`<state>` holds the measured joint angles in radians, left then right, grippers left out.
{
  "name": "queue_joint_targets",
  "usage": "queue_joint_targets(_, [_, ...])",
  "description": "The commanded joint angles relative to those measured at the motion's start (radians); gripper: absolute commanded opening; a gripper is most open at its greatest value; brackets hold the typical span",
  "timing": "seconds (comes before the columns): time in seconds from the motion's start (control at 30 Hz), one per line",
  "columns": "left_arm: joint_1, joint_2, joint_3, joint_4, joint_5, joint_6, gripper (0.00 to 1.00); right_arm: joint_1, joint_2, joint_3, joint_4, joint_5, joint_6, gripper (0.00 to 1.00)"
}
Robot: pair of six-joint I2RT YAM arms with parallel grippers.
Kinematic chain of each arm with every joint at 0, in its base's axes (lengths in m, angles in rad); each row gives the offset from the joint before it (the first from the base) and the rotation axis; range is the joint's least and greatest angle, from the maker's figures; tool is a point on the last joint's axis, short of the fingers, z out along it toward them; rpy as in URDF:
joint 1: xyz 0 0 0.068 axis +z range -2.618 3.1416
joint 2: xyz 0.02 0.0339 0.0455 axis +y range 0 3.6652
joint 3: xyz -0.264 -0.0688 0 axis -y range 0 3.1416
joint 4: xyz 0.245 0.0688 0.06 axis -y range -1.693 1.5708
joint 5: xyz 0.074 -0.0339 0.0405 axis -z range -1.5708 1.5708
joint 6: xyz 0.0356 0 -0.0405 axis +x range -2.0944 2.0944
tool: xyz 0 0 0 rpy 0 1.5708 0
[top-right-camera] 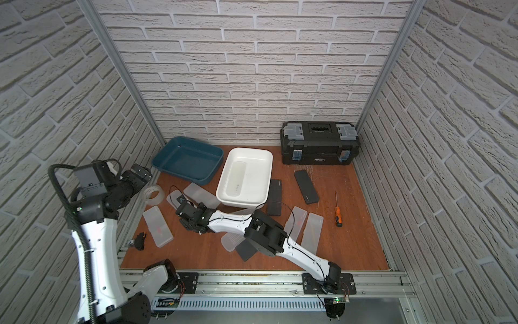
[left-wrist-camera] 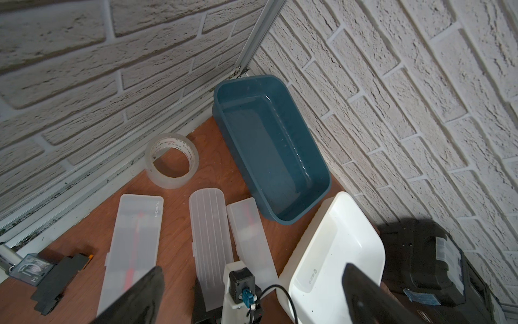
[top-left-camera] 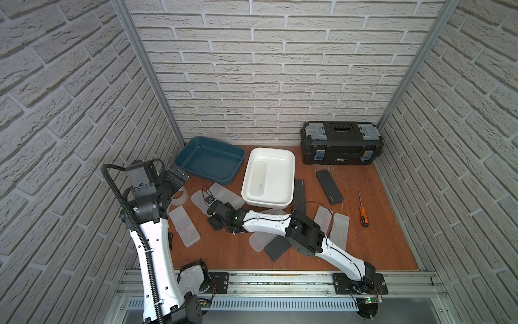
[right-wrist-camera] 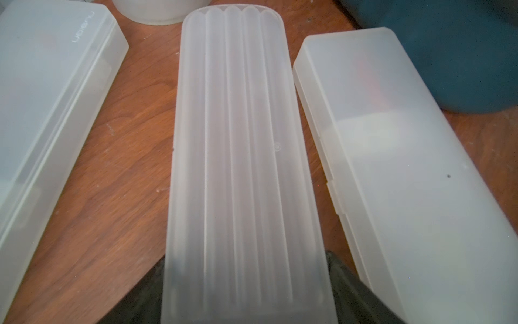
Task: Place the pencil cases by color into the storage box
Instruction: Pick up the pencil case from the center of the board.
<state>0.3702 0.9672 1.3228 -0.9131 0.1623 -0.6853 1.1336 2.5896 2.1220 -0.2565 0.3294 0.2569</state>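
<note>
Ribbed pencil case point(right-wrist-camera: 241, 140) flanked at near end by closing right gripper point(right-wrist-camera: 246, 263); long axis straight ahead of jaws; left gripper point(left-wrist-camera: 252, 277) spread wide, farther off.

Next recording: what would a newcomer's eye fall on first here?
The right gripper reaches across the wooden table, jaws flanking a ribbed frosted translucent pencil case. Beyond it, a white rectangular plastic tub holds one frosted case, beside an empty teal plastic tub. A black toolbox sits in the far corner.
</note>
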Motion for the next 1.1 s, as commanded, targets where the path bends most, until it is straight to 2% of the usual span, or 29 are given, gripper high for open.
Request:
queue_joint_targets(0.0, [0.006,-0.008,-0.012,0.039,0.016,-0.003,0.98,0.005,-0.029,-0.037,-0.047,0.022,-0.018,0.78])
queue_joint_targets(0.13, [0.005,-0.006,-0.012,0.042,0.023,-0.003,0.98,0.004,-0.050,-0.064,-0.015,-0.030,-0.034,0.75])
queue_joint_targets(0.3, [0.007,0.008,-0.007,0.051,0.048,-0.008,0.98,0.005,-0.078,-0.093,-0.030,-0.083,-0.039,0.62])
queue_joint_targets(0.33, [0.005,0.010,-0.006,0.055,0.053,-0.008,0.98,0.005,-0.091,-0.115,-0.021,-0.089,-0.041,0.61])
queue_joint_targets(0.47, [0.006,0.031,0.013,0.063,0.062,-0.002,0.98,0.006,-0.180,-0.253,0.044,-0.084,-0.047,0.47])
queue_joint_targets(0.77, [-0.008,0.084,0.040,0.093,0.071,0.028,0.98,0.024,-0.379,-0.442,0.062,-0.098,-0.036,0.44])
queue_joint_targets(1.07, [-0.059,0.140,0.112,0.054,-0.009,0.107,0.98,0.050,-0.530,-0.471,-0.009,-0.119,-0.007,0.46])
